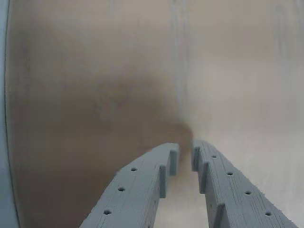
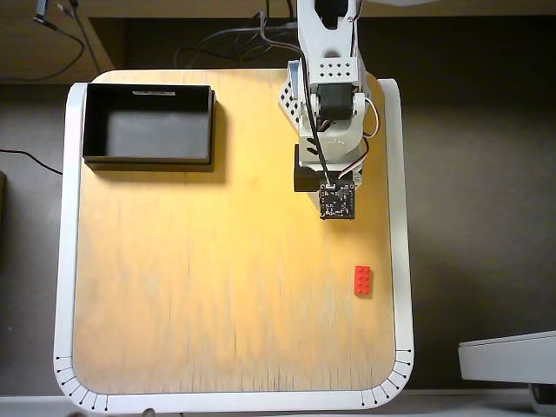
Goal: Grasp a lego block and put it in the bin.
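The red lego block (image 2: pixel 363 280) lies on the wooden table near its right edge in the overhead view, below the arm. The black bin (image 2: pixel 148 160) stands at the table's far left corner, empty. The arm (image 2: pixel 330 104) reaches in from the top; its wrist board (image 2: pixel 337 201) hides the gripper from above. In the wrist view my gripper (image 1: pixel 185 154) shows against bare wood. Its grey fingers (image 1: pixel 142 185) stand almost together with a narrow gap and nothing between them. Neither block nor bin shows in the wrist view.
The table (image 2: pixel 217 287) is light wood with a raised white rim (image 2: pixel 401 217). Cables (image 2: pixel 226 52) run behind the far edge. A white object (image 2: pixel 508 356) sits off the table at the lower right.
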